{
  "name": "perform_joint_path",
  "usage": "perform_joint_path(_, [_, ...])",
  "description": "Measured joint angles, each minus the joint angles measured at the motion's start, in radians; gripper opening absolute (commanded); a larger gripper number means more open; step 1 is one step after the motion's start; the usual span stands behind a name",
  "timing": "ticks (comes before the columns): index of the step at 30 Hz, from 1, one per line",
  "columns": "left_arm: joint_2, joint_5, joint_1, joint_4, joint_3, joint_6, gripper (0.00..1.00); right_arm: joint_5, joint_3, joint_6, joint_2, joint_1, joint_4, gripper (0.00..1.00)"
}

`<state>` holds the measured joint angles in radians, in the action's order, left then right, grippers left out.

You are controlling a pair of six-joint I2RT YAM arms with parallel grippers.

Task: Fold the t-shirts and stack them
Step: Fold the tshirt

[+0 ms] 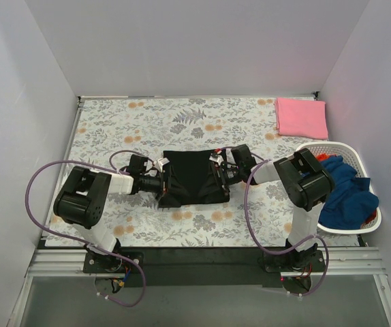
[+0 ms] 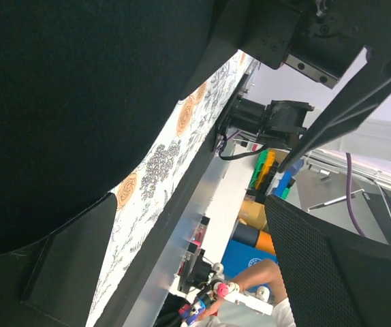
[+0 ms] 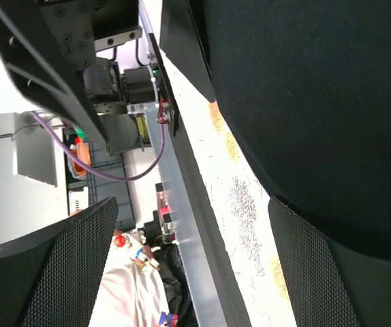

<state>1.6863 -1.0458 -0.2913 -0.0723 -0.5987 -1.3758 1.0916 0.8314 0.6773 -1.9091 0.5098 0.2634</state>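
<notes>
The black t-shirt (image 1: 192, 176) lies partly folded on the floral table covering, in the middle. My left gripper (image 1: 163, 185) is at its left edge and my right gripper (image 1: 221, 178) at its right edge, both low. In the left wrist view the black t-shirt (image 2: 66, 102) fills the upper left, and the left gripper (image 2: 195, 266) is open with the table and the room beyond showing between its fingers. The right gripper (image 3: 195, 272) is also open, with the black t-shirt (image 3: 311, 102) beside one finger. A folded pink t-shirt (image 1: 301, 117) lies at the back right. A blue t-shirt (image 1: 345, 194) and a red one (image 1: 328, 158) sit in the basket.
The white slotted basket (image 1: 359, 153) stands at the right edge next to the right arm. Purple cables (image 1: 45, 174) loop out from both arms. The table's metal front rail (image 1: 195, 262) runs between the arm bases. Grey walls close in the back and sides.
</notes>
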Motion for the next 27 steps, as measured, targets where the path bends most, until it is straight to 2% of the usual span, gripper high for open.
perform_joint_path(5, [0.013,-0.032,0.025,-0.003,0.0,0.007,0.9,0.041,-0.022,-0.028,0.005,-0.036,0.013,0.98])
perform_joint_path(7, [0.01,-0.041,0.038,-0.003,0.006,0.01,0.85,0.044,-0.031,-0.068,0.026,-0.047,-0.014,0.98])
perform_joint_path(10, [0.001,-0.063,0.071,0.015,0.018,0.018,0.81,0.032,-0.028,-0.174,0.07,-0.063,-0.129,0.98])
perform_joint_path(14, [-0.034,-0.105,0.096,0.067,-0.007,0.022,0.81,0.01,0.028,-0.328,0.123,-0.085,-0.331,0.98])
perform_joint_path(17, [-0.082,-0.12,0.096,0.12,-0.108,0.037,0.81,0.006,0.121,-0.395,0.142,-0.11,-0.417,0.98])
perform_joint_path(21, [-0.072,-0.086,0.095,0.121,-0.288,0.071,0.79,-0.021,0.304,-0.439,0.104,-0.147,-0.457,0.98])
perform_joint_path(24, [0.004,-0.035,0.096,0.069,-0.388,0.073,0.79,-0.034,0.462,-0.446,0.0,-0.174,-0.445,0.98])
perform_joint_path(27, [0.146,0.018,0.097,0.006,-0.472,0.051,0.79,-0.048,0.541,-0.432,-0.107,-0.191,-0.41,0.98])
